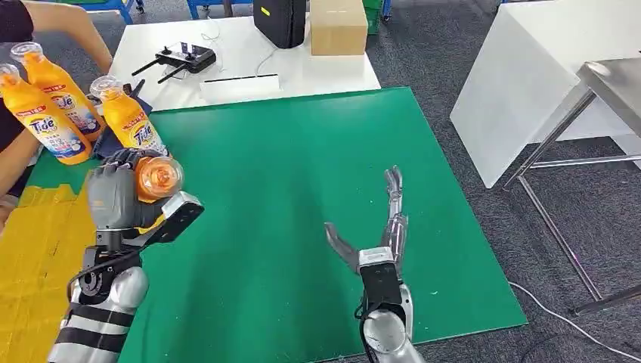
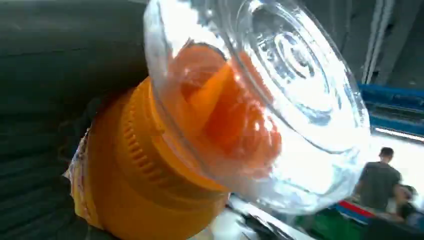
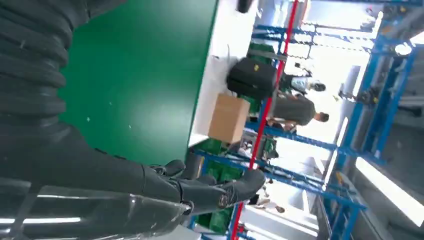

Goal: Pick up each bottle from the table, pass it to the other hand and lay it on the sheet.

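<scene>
Right now my left hand [image 1: 113, 198] grips one orange bottle [image 1: 157, 178], lifted off the tabletop with its clear cap pointing toward my head camera; in the left wrist view that cap [image 2: 260, 95] and the orange collar sit close against the lens. My right hand [image 1: 372, 227] hovers over the middle of the green sheet [image 1: 302, 151], fingers spread and holding nothing, palm turned as if ready to receive. So I judge the pick-up of this bottle done, the handover not yet made, and the laying down still ahead. No bottle lies on the sheet so far, and three more bottles [image 1: 45, 106] stand upright at the far left edge, near a person's arm [image 1: 72, 23], so most of the task remains. The sheet is flat and smooth, with a yellow surface [image 1: 38, 242] beside it on my left. Beyond it a white tabletop [image 1: 242, 68] carries a black controller [image 1: 184, 57], a cardboard box [image 1: 338, 26] and a dark bag [image 1: 281, 21]; grey carpet [image 1: 453, 45] and a metal-legged table [image 1: 597, 98] lie to my right
</scene>
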You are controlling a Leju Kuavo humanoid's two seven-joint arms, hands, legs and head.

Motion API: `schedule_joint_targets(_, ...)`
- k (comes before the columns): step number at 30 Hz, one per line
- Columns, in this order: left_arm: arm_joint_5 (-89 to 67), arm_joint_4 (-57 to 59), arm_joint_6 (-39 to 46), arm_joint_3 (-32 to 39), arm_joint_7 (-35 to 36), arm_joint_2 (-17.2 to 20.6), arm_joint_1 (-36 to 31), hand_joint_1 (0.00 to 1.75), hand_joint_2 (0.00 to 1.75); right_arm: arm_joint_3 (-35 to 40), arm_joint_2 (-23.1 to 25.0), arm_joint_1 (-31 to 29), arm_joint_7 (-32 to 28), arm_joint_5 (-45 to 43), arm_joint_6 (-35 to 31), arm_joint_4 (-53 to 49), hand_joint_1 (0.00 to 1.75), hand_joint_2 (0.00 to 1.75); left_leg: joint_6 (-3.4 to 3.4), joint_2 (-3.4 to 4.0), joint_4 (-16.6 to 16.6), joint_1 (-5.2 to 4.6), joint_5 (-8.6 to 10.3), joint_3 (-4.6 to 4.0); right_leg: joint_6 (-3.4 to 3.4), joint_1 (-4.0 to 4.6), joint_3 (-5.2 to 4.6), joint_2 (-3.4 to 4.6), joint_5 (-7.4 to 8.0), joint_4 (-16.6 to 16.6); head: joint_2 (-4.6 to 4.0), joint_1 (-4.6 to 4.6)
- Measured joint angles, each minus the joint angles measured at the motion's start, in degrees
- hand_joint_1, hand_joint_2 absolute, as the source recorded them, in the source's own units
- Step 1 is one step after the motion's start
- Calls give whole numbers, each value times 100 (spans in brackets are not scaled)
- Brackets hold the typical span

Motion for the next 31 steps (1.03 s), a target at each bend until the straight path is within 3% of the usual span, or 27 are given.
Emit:
schedule_joint_targets(1,-302,0,45,76,112,2,1,175,175,-56,-11,33,-2,-13,4,-99,0,175,0,0,0,0,0,0,0,0,0,0,0,0,0,0)
schedule_joint_targets(2,-2122,37,-136,319,699,105,-23,175,175,-260,-33,138,-87,-155,77,-448,0,175,-1,0,0,0,1,1,0,0,0,0,0,0,0,0)
schedule_joint_targets(3,-2399,105,-307,310,855,232,-54,175,175,-312,-39,148,-94,-225,133,-535,0,175,-1,4,0,0,1,1,0,1,-2,2,0,0,0,0)
schedule_joint_targets(7,-2510,492,-1000,-323,1906,910,-388,175,175,-409,-68,166,-83,-323,311,-723,0,175,-2,8,0,1,2,4,-1,3,-4,8,1,2,0,0)
schedule_joint_targets(12,-2534,1078,-1227,-1111,2078,1333,-640,175,175,-461,-90,169,-22,-354,411,-883,0,175,-5,9,0,1,4,3,-1,3,-5,9,1,8,0,0)
schedule_joint_targets(13,-2534,1143,-1299,-1174,2047,1353,-675,140,175,-470,-90,170,-15,-354,415,-898,0,175,-4,9,0,0,4,3,-1,1,-5,9,1,8,0,0)
schedule_joint_targets(14,-2536,1265,-1455,-1224,1978,1366,-724,0,175,-472,-92,171,2,-354,435,-920,0,175,-4,9,0,-1,4,2,-1,0,-5,9,1,7,0,0)
schedule_joint_targets(15,-2536,1375,-1581,-1244,1923,1366,-765,0,175,-476,-94,170,22,-354,468,-935,0,175,-4,8,0,-1,3,2,-1,0,-5,8,0,7,0,0)
schedule_joint_targets(16,-2536,1557,-1721,-1266,1859,1355,-816,0,0,-481,-98,168,48,-345,509,-957,0,175,-4,8,0,-2,3,2,0,0,-5,8,0,6,0,2)
schedule_joint_targets(25,-2160,3620,-1716,-964,1538,857,-1339,0,0,-516,-107,143,192,-177,653,-1025,0,175,-4,7,1,-2,4,3,0,0,-4,8,1,7,0,0)
schedule_joint_targets(26,-2143,3760,-1670,-901,1525,809,-1378,0,0,-516,-107,134,208,-175,658,-1025,0,0,-4,7,0,-2,4,3,0,0,-5,8,1,7,0,0)
schedule_joint_targets(31,-2110,4153,-1274,-634,1617,616,-1477,0,0,-526,-107,105,221,-162,662,-1009,0,0,-4,8,0,-1,3,1,-1,1,-6,8,1,8,0,-2)
